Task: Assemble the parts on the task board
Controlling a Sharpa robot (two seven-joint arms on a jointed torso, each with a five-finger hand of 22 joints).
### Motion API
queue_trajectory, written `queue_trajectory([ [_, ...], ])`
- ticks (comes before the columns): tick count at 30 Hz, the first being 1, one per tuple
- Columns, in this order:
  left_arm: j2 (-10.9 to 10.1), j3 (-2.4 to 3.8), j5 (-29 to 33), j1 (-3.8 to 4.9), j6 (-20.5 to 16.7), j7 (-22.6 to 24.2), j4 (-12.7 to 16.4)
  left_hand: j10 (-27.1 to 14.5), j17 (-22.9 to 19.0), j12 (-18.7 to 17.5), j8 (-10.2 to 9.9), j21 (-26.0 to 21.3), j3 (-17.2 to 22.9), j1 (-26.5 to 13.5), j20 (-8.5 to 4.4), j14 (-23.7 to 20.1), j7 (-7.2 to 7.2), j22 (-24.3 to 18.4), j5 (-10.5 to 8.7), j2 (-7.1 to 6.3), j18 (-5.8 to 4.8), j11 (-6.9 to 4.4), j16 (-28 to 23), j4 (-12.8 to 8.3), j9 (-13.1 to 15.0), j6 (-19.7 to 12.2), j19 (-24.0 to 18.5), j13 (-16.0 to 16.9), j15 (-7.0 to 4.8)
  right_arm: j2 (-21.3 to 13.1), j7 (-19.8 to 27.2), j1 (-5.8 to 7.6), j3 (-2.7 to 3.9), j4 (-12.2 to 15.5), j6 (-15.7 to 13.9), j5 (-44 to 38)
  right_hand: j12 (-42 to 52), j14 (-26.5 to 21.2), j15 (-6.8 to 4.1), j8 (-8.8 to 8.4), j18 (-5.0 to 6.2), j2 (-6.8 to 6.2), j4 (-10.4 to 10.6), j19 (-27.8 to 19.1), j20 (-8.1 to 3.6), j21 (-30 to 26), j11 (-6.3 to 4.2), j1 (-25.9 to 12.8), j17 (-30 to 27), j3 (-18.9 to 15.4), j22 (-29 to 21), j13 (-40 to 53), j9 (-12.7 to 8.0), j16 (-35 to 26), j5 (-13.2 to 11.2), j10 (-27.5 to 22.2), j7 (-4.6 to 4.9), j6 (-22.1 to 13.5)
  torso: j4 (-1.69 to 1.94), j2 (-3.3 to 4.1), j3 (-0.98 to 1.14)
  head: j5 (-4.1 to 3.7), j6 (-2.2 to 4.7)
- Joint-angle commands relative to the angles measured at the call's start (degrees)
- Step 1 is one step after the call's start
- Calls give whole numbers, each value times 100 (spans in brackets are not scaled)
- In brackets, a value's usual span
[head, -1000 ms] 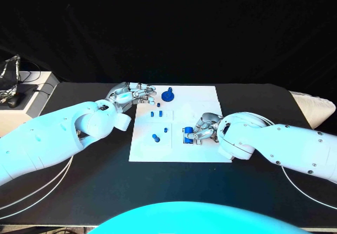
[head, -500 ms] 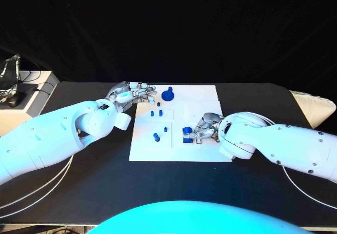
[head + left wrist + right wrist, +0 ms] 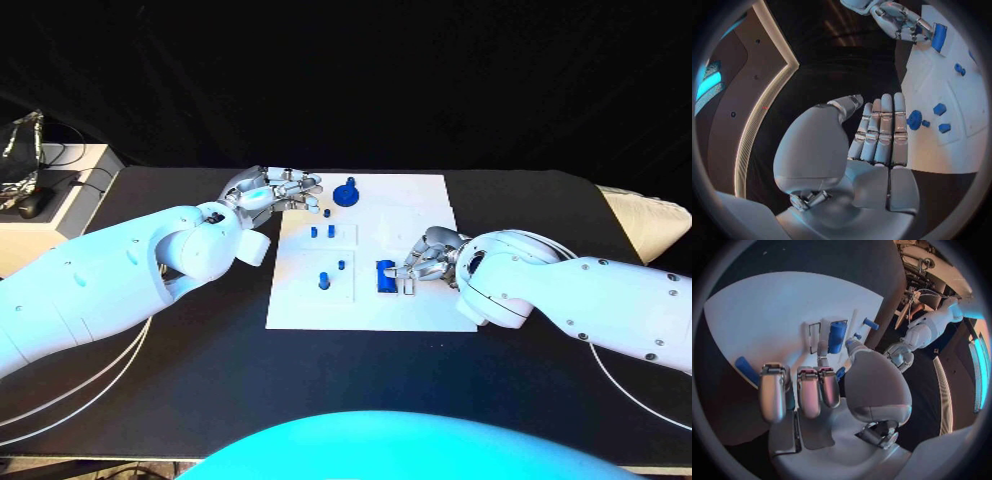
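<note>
Nearest me, the front part of the task board (image 3: 368, 315) lies bare and white on the black surface (image 3: 361, 390). Just beyond that, my right hand (image 3: 428, 262) sits over the board's right half, fingers curled down beside a long blue block (image 3: 385, 276) that lies on the board; from the right wrist view the fingers (image 3: 809, 390) bend in toward the palm, and I cannot tell whether they are closed on anything. Left of the block, a small blue peg (image 3: 323, 282) and a smaller blue piece (image 3: 342, 265) stand on the board. Further on, two little blue pieces (image 3: 323, 233) sit side by side near the board's middle. At the far end a round blue part with a knob (image 3: 346, 193) stands on the board. My left hand (image 3: 274, 193) is at the board's far left corner, just beside that part, released, its fingers (image 3: 879, 131) straight and close together, holding nothing.
</note>
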Motion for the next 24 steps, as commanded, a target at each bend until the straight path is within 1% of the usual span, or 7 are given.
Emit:
queue_trajectory([
  [1, 7, 5, 27, 0, 92, 35, 9, -28, 5, -37, -35, -37, -14, 12, -2, 38, 12, 2, 15, 3, 6, 26, -21, -2, -9, -9, 22, 3, 10, -74, 413, -9, 1, 71, -333, -252, 26, 536, 14, -8, -92, -3, -15, 483, 25, 28, -7, 130, 1176, 24, 1341, 1359, 8, 31, 47, 471, -9, 49, -2, 1, 1, 12, -4],
  [8, 7, 5, 27, 0, 93, 47, 6, -28, 5, -37, -35, -37, -14, 12, -2, 38, 12, 2, 15, 3, 6, 26, -21, -2, -9, -9, 22, 3, 10, -387, 637, -5, 29, 204, -519, -224, 38, 537, 13, -22, -94, 23, -6, 485, 22, 34, -7, 216, 1181, 61, 1343, 1367, 2, 32, 131, 479, -7, 44, -9, -8, -1, 2, 12],
  [12, 6, 5, 27, -1, 92, 54, 5, -30, 13, -37, -36, -41, -14, 13, -2, 39, 12, 2, 15, 4, 6, 25, -28, -1, -12, -10, 22, 3, 10, -651, 725, 50, 67, 211, -408, -109, 69, 539, 51, -178, -99, 28, -21, 489, 42, 55, 44, 432, 1189, 163, 1348, 1388, -71, 35, 249, 496, 58, -104, -21, -18, -1, -13, 36],
  [16, 3, 5, 27, -1, 90, 59, 2, -30, 15, -37, -36, -42, -14, 13, -2, 40, 11, 2, 15, 4, 6, 25, -30, 0, -13, -10, 22, 3, 10, -906, 673, 147, 86, 104, 21, -55, 81, 540, 78, -284, -101, -8, -18, 490, 62, 64, 78, 536, 1196, 211, 1351, 1397, -128, 36, 271, 503, 100, -165, -31, -18, 3, -41, 74],
  [19, 4, 5, 27, -2, 91, 62, 2, -30, 15, -37, -36, -42, -14, 13, -2, 40, 11, 2, 15, 4, 6, 25, -30, 0, -13, -10, 22, 3, 10, -1044, 560, 193, 92, -14, 416, -77, 87, 540, 119, -436, -104, 2, 1, 492, 96, 81, 123, 510, 1200, 213, 1355, 1402, -271, 38, -5, 507, 148, -193, -38, -19, 5, -62, 85],
  [21, 5, 5, 27, -3, 94, 64, 2, -30, 15, -37, -36, -42, -14, 13, -2, 40, 11, 2, 15, 4, 6, 25, -30, 0, -13, -10, 22, 3, 10, -1112, 468, 209, 93, -75, 631, -138, 91, 542, 124, -469, -107, 6, -2, 494, 103, 97, 127, 505, 1210, 209, 1359, 1405, -321, 41, -80, 510, 150, -167, -44, -22, 10, -74, 88],
  [24, 6, 5, 27, -6, 96, 66, 0, -30, 15, -37, -36, -42, -14, 13, -2, 40, 11, 2, 15, 4, 6, 25, -30, 0, -13, -10, 22, 3, 10, -1177, 342, 218, 92, -130, 828, -255, 99, 546, 125, -475, -110, 5, -7, 498, 106, 118, 125, 518, 1228, 211, 1364, 1410, -343, 46, -102, 514, 146, -134, -41, -16, 13, -90, 92],
])
